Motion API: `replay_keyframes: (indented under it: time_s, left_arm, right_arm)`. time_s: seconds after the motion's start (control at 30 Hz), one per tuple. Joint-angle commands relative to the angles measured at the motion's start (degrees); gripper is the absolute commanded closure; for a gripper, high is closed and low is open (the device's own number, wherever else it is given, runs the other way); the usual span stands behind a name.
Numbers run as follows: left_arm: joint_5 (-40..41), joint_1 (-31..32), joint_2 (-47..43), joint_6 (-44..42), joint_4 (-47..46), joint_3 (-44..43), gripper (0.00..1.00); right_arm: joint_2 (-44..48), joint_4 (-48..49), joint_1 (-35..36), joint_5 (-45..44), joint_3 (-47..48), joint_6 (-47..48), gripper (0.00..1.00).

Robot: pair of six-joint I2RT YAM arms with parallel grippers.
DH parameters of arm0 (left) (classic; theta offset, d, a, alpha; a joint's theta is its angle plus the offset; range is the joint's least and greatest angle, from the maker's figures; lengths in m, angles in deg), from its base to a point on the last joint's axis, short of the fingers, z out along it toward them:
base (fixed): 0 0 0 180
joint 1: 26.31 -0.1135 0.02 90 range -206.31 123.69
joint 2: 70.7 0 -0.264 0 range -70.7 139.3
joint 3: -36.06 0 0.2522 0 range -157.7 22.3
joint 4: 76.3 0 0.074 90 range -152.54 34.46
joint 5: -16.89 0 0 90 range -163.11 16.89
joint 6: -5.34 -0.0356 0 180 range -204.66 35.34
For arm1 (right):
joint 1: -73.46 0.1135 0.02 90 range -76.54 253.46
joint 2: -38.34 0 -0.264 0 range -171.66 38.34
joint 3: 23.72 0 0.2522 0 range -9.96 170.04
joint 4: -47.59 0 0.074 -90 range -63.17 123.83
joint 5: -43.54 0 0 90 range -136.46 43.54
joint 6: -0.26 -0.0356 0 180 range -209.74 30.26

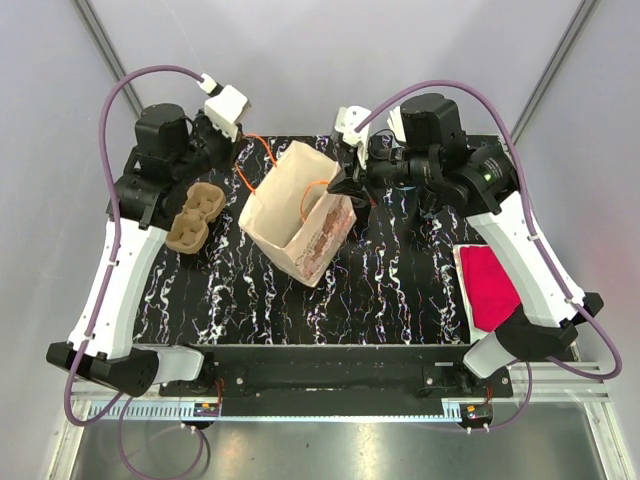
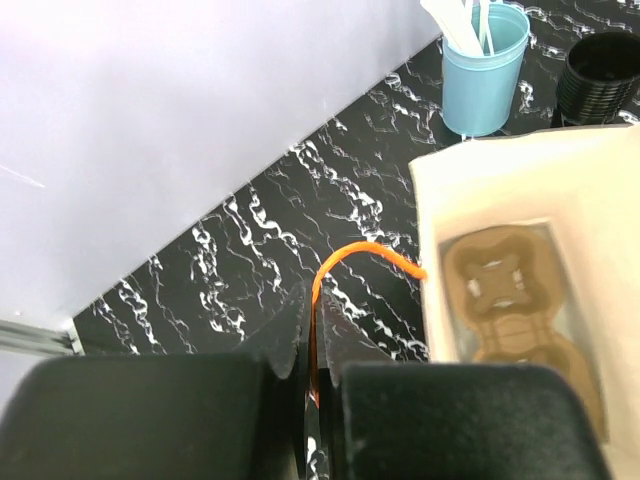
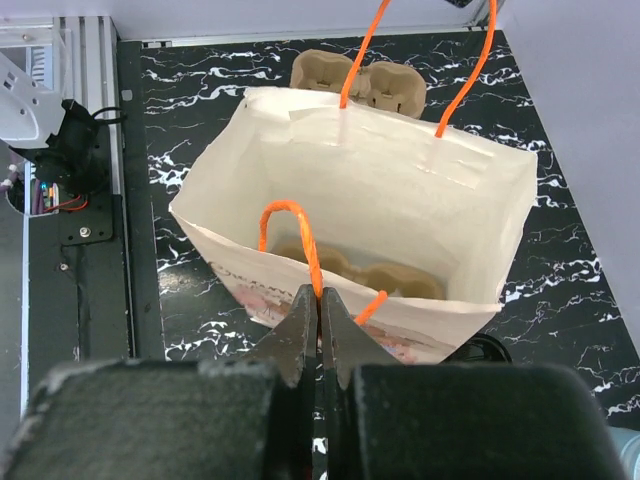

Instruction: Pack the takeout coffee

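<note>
— Where is the bag (image 1: 295, 215) right now?

— I'm seeing it hanging open above the table, mouth up. A carrier (image 3: 340, 265) is lying flat on the bottom inside it. A second carrier (image 1: 195, 215) is resting on the table just left of the bag, not touching it.

— And what are the claws doing?

— I'm reading the left gripper (image 2: 312, 350) as pressed together on the bag's left handle (image 2: 360, 250), with the orange cord running down between its fingers. The right gripper (image 3: 320, 320) is pinching the right handle (image 3: 290, 225) just above the bag's rim.

— Is anything else lying around the bag?

— A blue cup (image 2: 485, 65) of white sticks is standing to the right of the bag, with a black stack (image 2: 600, 70) beside it. A red cloth (image 1: 490, 285) is lying well to the bag's right.
</note>
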Motion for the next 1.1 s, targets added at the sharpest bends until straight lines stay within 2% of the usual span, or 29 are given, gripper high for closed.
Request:
replay_keyframes:
  time_s: [0.0,0.2,0.27,0.3,0.33,0.37,0.43,0.47,0.53,0.57,0.6,0.77,0.87,0.97,1.0,1.07]
  left_arm:
    - [-0.8,-0.1,-1.0,-0.1,-1.3,-3.2,1.0]
    - [0.3,0.0,-0.2,-1.6,-2.1,-1.8,0.99]
    - [0.3,-0.1,-0.6,-2.1,-3.3,1.6,0.87]
    - [0.4,0.0,-0.6,-2.2,-3.7,2.8,0.79]
    - [0.5,-0.1,-0.6,-2.4,-4.2,4.7,0.54]
    - [0.6,-0.1,-0.7,-2.6,-4.3,5.6,0.48]
    - [1.0,0.0,-1.0,-2.7,-5.1,6.8,0.42]
    - [1.4,-0.1,-0.9,-2.7,-5.3,6.8,0.33]
    - [1.7,0.0,-1.1,-2.2,-5.8,5.9,0.2]
    - [1.7,-0.1,-1.2,-2.1,-5.9,5.4,0.08]
    - [1.7,0.0,-1.4,-2.0,-6.0,5.0,0.02]
    - [1.1,-0.1,-3.2,-1.7,-6.2,2.0,0.01]
    - [0.8,0.0,-5.2,-1.8,-6.2,1.1,0.01]
    - [1.3,-0.1,-7.6,-2.3,-6.3,1.0,0.01]
    - [1.9,0.0,-8.4,-2.3,-6.2,1.4,0.01]
    - [4.9,-0.1,-10.1,-2.8,-5.2,1.6,0.01]
  right_arm:
    - [-0.8,1.9,0.1,1.4,-0.8,-1.3,1.0]
    - [-0.9,3.2,0.1,1.4,-4.5,-1.4,1.0]
    - [-0.8,3.8,0.1,1.6,-6.4,-1.1,0.88]
    - [-0.7,4.0,0.3,1.4,-7.5,-0.9,0.75]
    - [-0.5,4.5,0.7,0.3,-9.8,-0.1,0.61]
    - [-0.1,4.7,0.8,-0.2,-10.8,0.1,0.4]
    - [0.5,5.1,0.8,-1.1,-11.8,0.2,0.31]
    - [0.9,5.2,0.8,-1.1,-11.6,0.1,0.23]
    - [1.1,4.4,0.8,-1.3,-9.6,-0.2,0.18]
    - [1.1,3.8,0.8,-1.3,-8.5,-0.2,0.16]
    - [1.0,3.2,0.8,-1.6,-6.3,-0.2,0.12]
    - [2.0,0.3,0.7,-5.3,-0.7,0.8,0.07]
    - [3.1,0.2,0.7,-10.6,0.7,0.7,0.06]
    - [5.2,3.7,0.7,-20.3,-1.8,-0.1,0.02]
    - [5.9,7.1,0.6,-26.8,-5.1,-0.2,0.01]
    - [8.3,11.0,0.1,-33.5,-9.5,0.0,0.0]
